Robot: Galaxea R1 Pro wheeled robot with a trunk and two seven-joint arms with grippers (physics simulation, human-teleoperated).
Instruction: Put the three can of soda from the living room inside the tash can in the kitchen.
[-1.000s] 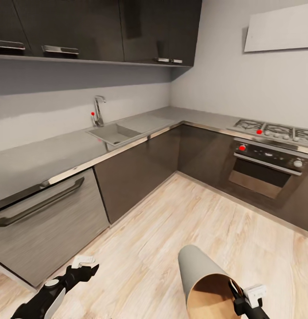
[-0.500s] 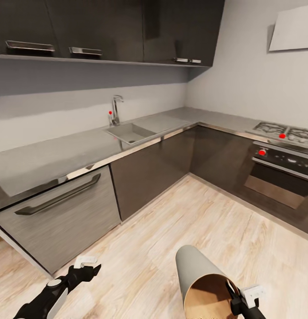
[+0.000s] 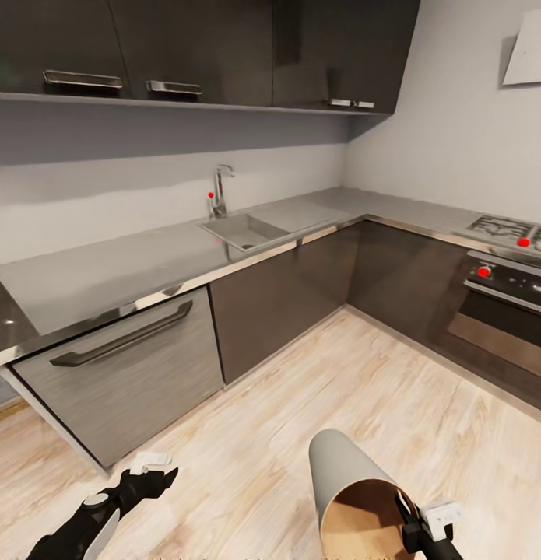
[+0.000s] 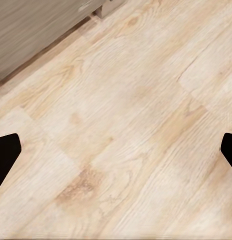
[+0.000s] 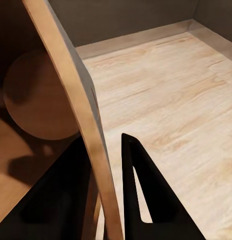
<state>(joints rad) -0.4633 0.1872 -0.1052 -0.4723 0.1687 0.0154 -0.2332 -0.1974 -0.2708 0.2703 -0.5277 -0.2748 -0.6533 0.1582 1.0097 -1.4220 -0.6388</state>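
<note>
Filling the upper two thirds of the head view, the kitchen [image 3: 223,233] shows dark cabinets, a grey table top [image 3: 138,268] running along both walls, a sink [image 3: 247,229] with its tap just left of centre, and an oven [image 3: 500,307] at the right edge. Pale wood floor [image 3: 317,404] takes the lower part of the frame.

At the lower centre-right, the tash can [image 3: 344,486] is tipped well off upright and carried clear of the floor, grey outside, brown inside, its open mouth turned toward the bottom of the frame. Its wall looks thin and rigid, and the bin is probably light for its bulk; being so much wider than the hand, the rim is the only sensible place to take it, and a one-sided pinch there likely lets it swing or slip if jolted.

The right hand [image 3: 410,519] is clamped on that rim: in the right wrist view one finger lies inside the wall and the other finger [image 5: 138,190] outside it. The round bottom seen there is bare; no soda cans show inside.

The left hand [image 3: 157,474], at the lower left, holds nothing, its dark fingertips [image 4: 6,152] spread wide over the floor.
</note>
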